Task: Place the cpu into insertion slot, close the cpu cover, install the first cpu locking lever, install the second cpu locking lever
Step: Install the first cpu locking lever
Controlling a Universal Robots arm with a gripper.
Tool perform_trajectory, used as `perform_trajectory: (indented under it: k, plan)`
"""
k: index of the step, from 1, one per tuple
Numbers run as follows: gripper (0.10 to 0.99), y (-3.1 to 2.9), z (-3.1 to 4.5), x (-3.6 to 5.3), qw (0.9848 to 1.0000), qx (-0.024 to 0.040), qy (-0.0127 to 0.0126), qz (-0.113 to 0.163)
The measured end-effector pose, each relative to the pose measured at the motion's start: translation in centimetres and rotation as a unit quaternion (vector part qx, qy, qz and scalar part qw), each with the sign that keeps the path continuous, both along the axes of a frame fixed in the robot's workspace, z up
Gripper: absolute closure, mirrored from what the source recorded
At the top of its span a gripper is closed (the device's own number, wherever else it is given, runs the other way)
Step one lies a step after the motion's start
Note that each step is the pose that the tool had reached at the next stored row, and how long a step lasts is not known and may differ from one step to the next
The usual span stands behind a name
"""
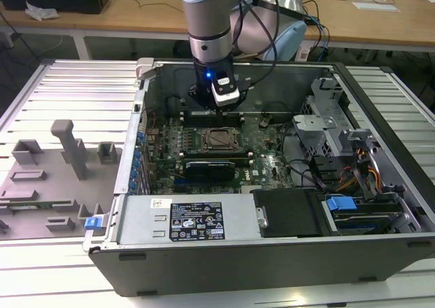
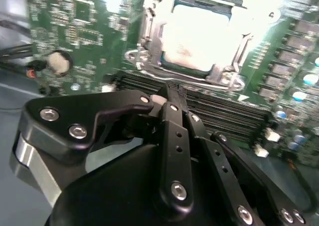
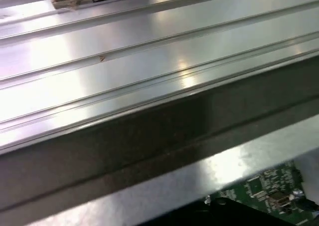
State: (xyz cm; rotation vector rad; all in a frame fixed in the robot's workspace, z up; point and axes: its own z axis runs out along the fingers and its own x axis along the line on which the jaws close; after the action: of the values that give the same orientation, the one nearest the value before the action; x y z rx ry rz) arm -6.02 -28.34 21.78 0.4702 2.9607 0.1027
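Observation:
The cpu [image 2: 199,34] lies flat in the insertion slot [image 1: 219,139], its silver top showing through the window of the cpu cover [image 2: 149,36], which lies down over it. A thin metal lever [image 2: 133,54] runs along the cover's edge. My gripper [image 2: 172,94] hovers just off the socket's side, over the long black memory slots [image 2: 224,111], with its black fingers [image 2: 174,131] pressed together and nothing between them. In the exterior view the gripper [image 1: 209,109] hangs inside the open computer case, just behind the socket.
The green board [image 1: 265,162] fills the case floor, with a black card [image 1: 214,166] in front of the socket. A grey drive cage [image 1: 326,111] and cables stand at the exterior view's right. A grey fixture tray [image 1: 61,165] lies outside the case. The ribbed metal table [image 3: 124,61] borders the case wall [image 3: 149,136].

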Motion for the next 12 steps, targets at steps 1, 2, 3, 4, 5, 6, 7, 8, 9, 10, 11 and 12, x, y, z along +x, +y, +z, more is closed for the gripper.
perform_trajectory:
  k: [1, 2, 3, 4, 5, 6, 7, 8, 9, 10, 11, 12]
  plan:
    - [0.980, 0.00, 0.00, 0.01, 1.0000, -0.0001, 0.0014, 0.000]
    - [0.980, 0.00, 0.00, 0.01, 1.0000, -0.0006, 0.0016, 0.000]
    - [0.980, 0.00, 0.00, 0.02, 0.9999, -0.0124, 0.0017, 0.000]
    - [0.980, 0.00, 0.00, 0.01, 0.9998, -0.0197, 0.0019, 0.001]
    - [0.980, -0.01, 0.00, 0.01, 0.9996, -0.0272, 0.0023, 0.001]
    - [0.980, -0.05, 0.00, 0.01, 0.9994, -0.0358, 0.0026, 0.002]
    - [0.980, -0.11, 0.00, 0.01, 0.9992, -0.0395, 0.0028, 0.004]
    - [0.980, -0.19, 0.00, 0.01, 0.9991, -0.0418, 0.0031, 0.005]
    - [0.980, -0.27, 0.00, 0.01, 0.9990, -0.0435, 0.0033, 0.006]
    - [0.980, -0.42, -0.02, 0.01, 0.9988, -0.0471, 0.0040, 0.010]
    - [0.980, -0.59, -0.02, 0.00, 0.9987, -0.0496, 0.0046, 0.013]
    - [0.980, -0.80, -0.05, 0.01, 0.9986, -0.0508, 0.0049, 0.014]
